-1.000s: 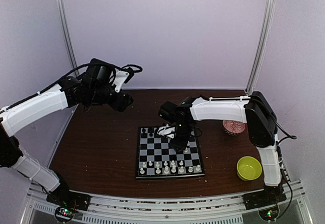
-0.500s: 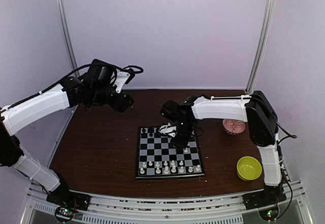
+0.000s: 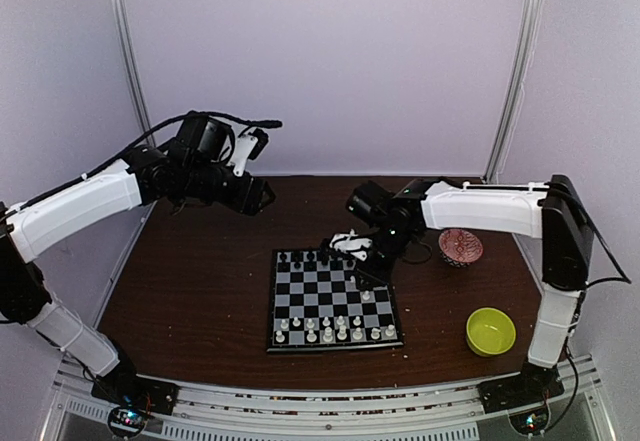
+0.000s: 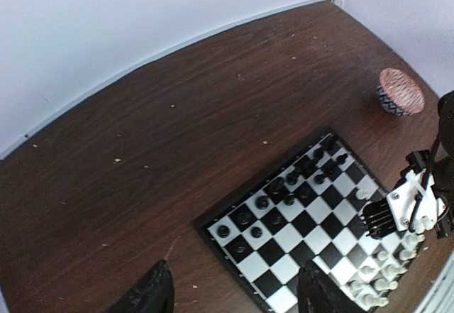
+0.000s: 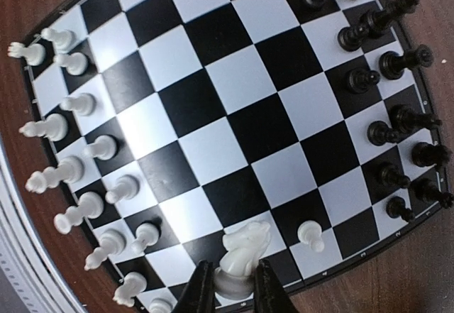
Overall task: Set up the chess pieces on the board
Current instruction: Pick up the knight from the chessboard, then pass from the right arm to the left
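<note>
Mid-placement: white knight point(image 5: 245, 253) pinched in right gripper point(image 5: 233, 284) over board point(image 5: 227, 79). Spread, empty left gripper point(image 4: 234, 295) (parked off board). Next, probably: lower onto white back-rank square, release.

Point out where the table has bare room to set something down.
Widest: bare wood of the table left of the board, and the strip behind it. The board's middle rows are free. Crowded: right side, with the red-patterned bowl, yellow-green bowl and right arm.
</note>
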Robot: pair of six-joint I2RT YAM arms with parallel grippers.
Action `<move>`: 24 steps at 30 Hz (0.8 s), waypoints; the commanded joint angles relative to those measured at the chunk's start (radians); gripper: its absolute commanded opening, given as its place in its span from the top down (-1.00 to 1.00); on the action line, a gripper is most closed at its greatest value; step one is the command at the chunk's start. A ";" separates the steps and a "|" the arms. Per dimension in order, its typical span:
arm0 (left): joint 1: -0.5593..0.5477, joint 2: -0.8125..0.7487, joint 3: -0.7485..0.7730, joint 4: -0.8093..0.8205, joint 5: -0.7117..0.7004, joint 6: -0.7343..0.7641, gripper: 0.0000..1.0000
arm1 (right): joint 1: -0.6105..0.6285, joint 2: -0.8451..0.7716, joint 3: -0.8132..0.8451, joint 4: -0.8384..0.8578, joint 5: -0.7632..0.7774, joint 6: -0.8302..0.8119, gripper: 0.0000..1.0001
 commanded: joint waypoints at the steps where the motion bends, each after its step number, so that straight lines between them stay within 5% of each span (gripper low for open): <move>1: -0.004 -0.013 -0.029 0.121 0.183 -0.232 -0.17 | -0.026 -0.186 -0.125 0.140 -0.134 -0.053 0.80; 9: -0.033 0.004 -0.319 0.659 0.438 -0.631 -0.01 | -0.028 -0.293 -0.151 0.173 -0.156 -0.108 0.79; 24: -0.149 0.253 -0.383 1.114 0.533 -0.949 0.14 | -0.029 -0.298 -0.144 0.131 -0.198 -0.116 0.78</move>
